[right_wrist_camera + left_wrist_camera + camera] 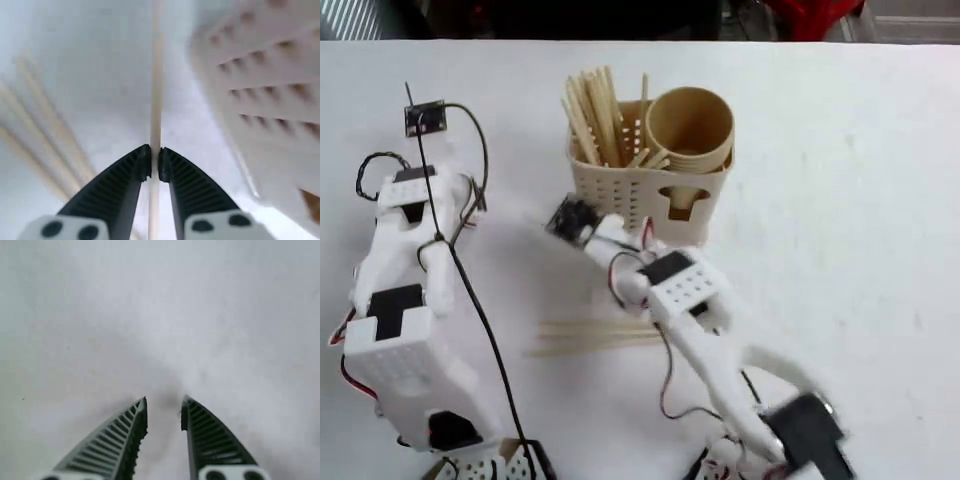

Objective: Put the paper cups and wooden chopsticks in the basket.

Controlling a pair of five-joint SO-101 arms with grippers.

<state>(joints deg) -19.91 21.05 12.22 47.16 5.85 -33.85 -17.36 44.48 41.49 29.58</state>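
Note:
A cream slotted basket [620,185] stands at the table's back centre, holding a bundle of wooden chopsticks [595,115] and stacked paper cups [690,125]. A few loose chopsticks [590,338] lie flat in front of it. The right arm [665,285] stretches toward the basket's front left corner. My right gripper [155,162] is shut on a single chopstick [156,90], close beside the basket wall [260,75], with the loose chopsticks [45,130] on the table to the other side. My left gripper [164,412] is open over bare white table, holding nothing.
The left arm [405,250] sits folded at the table's left side. The small black module [425,118] on a black cable at its far end is its wrist camera. To the right of the basket the white table [850,200] is bare.

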